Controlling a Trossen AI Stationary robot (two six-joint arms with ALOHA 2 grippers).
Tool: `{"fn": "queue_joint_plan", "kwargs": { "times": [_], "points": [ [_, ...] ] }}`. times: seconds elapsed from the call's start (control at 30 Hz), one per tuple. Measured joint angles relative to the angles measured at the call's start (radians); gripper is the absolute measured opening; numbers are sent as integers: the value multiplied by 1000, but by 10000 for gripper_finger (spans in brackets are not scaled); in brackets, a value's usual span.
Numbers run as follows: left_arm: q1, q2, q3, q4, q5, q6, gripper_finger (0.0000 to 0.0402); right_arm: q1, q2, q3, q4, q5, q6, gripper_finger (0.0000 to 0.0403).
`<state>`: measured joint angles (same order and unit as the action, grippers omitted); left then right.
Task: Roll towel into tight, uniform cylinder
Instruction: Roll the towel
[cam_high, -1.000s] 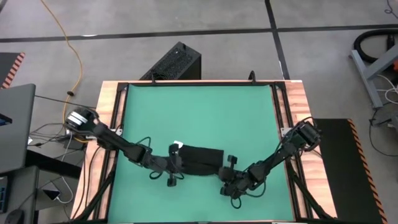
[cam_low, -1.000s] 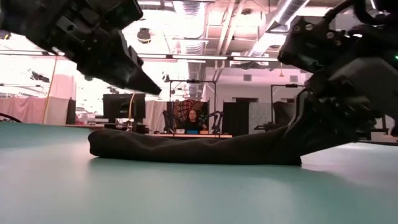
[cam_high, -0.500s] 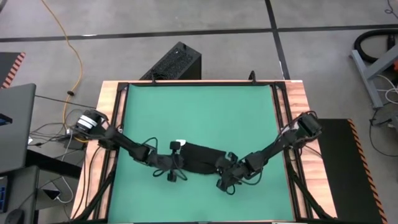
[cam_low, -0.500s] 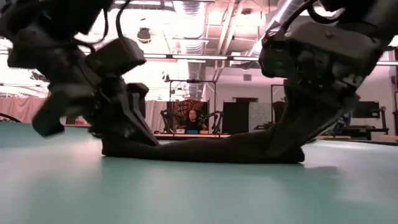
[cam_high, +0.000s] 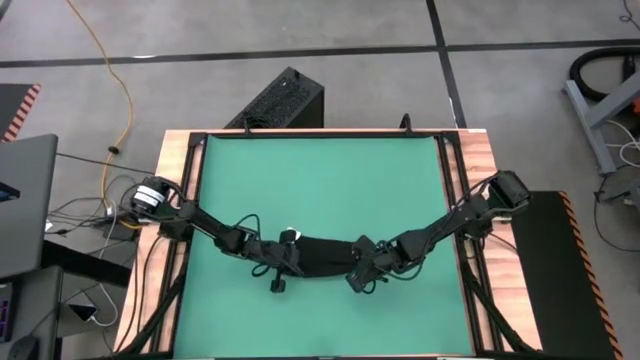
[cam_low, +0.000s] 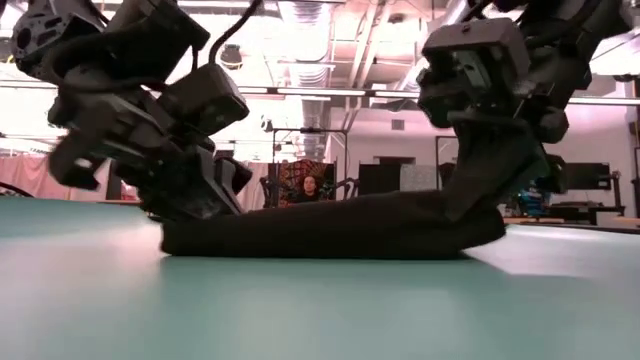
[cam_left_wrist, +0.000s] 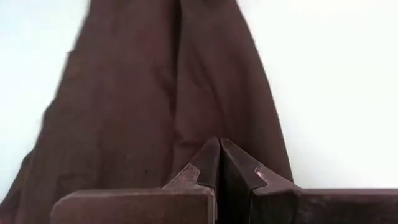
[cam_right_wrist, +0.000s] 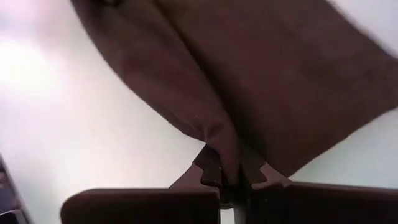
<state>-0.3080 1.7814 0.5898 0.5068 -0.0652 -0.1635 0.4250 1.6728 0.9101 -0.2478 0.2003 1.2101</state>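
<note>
Here, the soft black cloth towel (cam_high: 322, 255) lies as a long, low, partly rolled bundle on the green mat (cam_high: 320, 185), toward the mat's near edge and roughly midway between its sides; a small white tag (cam_high: 289, 234) shows at the bundle's left end. The left gripper (cam_high: 288, 262) sits at that left end with its two dark fingers (cam_left_wrist: 208, 163) pressed flat together, tips resting on the fabric; the left wrist view shows no cloth between them, so this pincer is clenched on nothing. The right gripper (cam_high: 358, 270) sits at the opposite end, its fingers (cam_right_wrist: 214, 168) nearly closed with a ridge of the towel pinched between the tips (the right wrist view shows the fold running straight into the gap), so this pincer is grasping the towel. In the low view, the right end of the bundle stands slightly higher than the left. Both arms reach inward from the mat's outer sides. A black ribbed box (cam_high: 280, 100) stands on the floor beyond the wooden table (cam_high: 478, 160).
</note>
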Motion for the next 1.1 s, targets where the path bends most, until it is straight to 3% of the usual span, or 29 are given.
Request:
{"fn": "queue_joint_plan", "kwargs": {
  "times": [0.2,0.6,1.1],
  "points": [
    [4,-77,-2,2,105,-16,0,-39,68,3,1,-99,44,19],
    [23,-91,-1,-55,138,-30,0,-55,7,-1,1,-100,57,19],
    [42,-96,0,-68,301,-51,0,-115,-15,1,-114,-128,103,19]
  ]
}}
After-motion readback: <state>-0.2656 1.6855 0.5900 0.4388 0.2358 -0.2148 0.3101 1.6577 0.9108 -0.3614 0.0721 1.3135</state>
